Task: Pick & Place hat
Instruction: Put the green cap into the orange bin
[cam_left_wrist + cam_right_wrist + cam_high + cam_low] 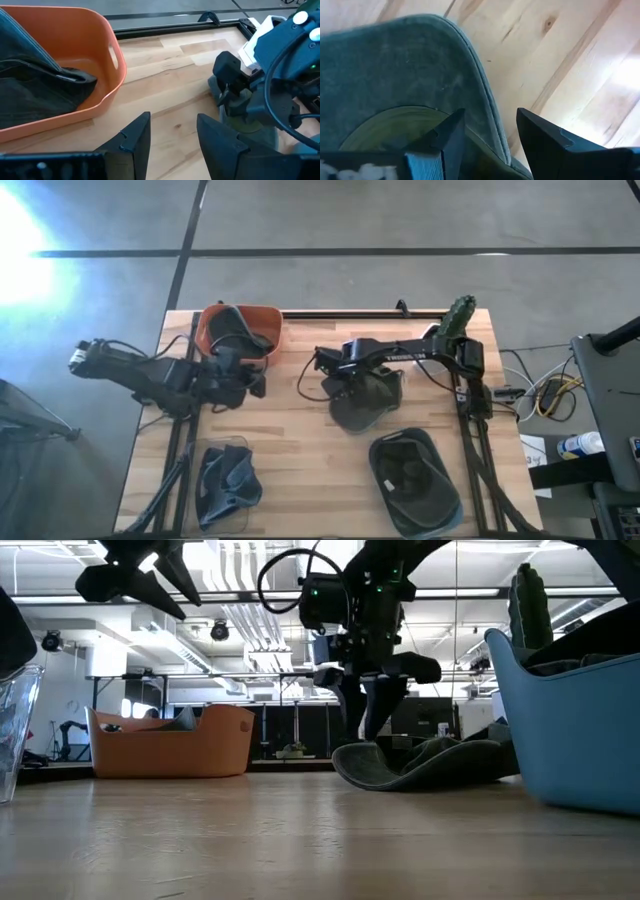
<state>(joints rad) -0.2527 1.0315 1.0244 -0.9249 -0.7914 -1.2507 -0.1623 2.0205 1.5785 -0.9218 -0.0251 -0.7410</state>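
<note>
right gripper (487, 142) | bench centre, jaws parted astride hat (362, 402) brim | risk: thin brim slips out | left gripper (172, 140) parted, 9 o'clock

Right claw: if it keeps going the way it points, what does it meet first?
Most likely the green hat: the right claw sits open just above its brim, with the wooden table directly under it.

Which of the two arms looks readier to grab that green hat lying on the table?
The right. Its gripper hangs directly over the green hat, fingers open astride the brim. The left gripper sits open beside the orange bin, away from the hat.
</note>
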